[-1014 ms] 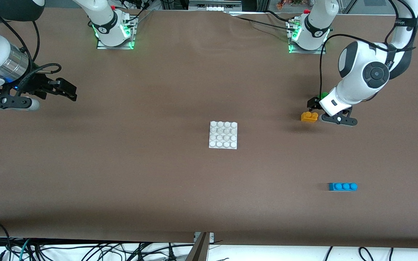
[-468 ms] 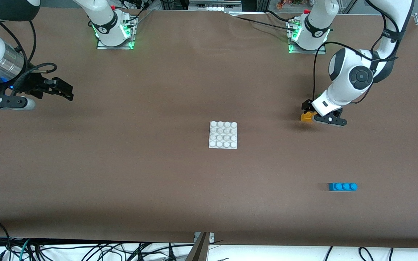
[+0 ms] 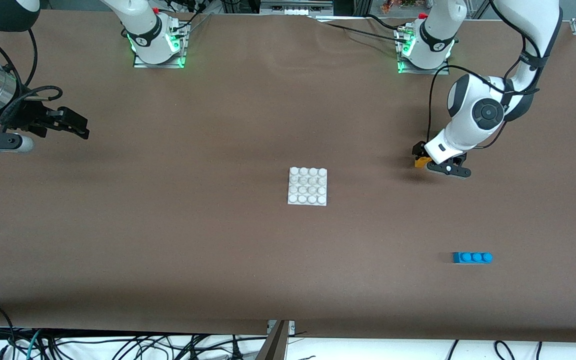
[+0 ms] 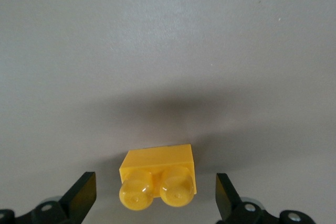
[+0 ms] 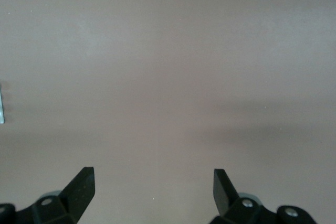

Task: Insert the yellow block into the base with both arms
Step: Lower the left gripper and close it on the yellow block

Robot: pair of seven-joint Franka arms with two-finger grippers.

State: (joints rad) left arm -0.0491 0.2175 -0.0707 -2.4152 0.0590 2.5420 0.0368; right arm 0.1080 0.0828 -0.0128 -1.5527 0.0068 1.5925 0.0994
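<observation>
Our left gripper (image 4: pixel 155 195) hangs low, wrist bent downward, fingers (image 4: pixel 83 192) spread wide apart. Our right gripper (image 5: pixel 152 190) waits raised, its fingers (image 5: pixel 81 184) likewise spread.

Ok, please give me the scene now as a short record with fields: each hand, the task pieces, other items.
left hand: open, low over the yellow block, one finger on each side, not gripping
right hand: open, waiting above bare table at the right arm's end
yellow block: on the table, studs up
base: flat at table centre, nothing on it
blue brick: nearer the front camera than the yellow block
</observation>
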